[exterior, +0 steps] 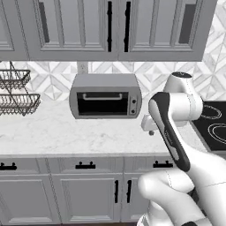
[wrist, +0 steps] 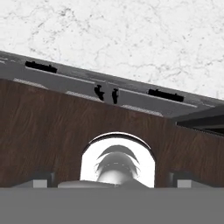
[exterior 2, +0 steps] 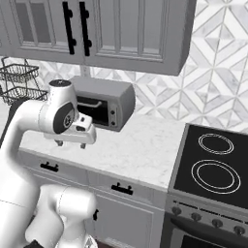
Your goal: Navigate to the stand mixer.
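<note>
Gripper (exterior 2: 70, 143) empty over floor (can't tell if open); base faces toaster oven (exterior: 105, 101), mixer unseen, so nav not done.

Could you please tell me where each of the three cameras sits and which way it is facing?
Left base view: behind the arm to its left, looking forward and down at the toaster oven, wire rack and counter; the arm rises at lower right.
Right base view: behind to the right, facing the same oven, counter and the stovetop; the arm rises at lower left.
Hand view: on the hand, looking down at counter edge, drawers and wooden floor.
Shared: both base views show the toaster oven, rack and stovetop.
</note>
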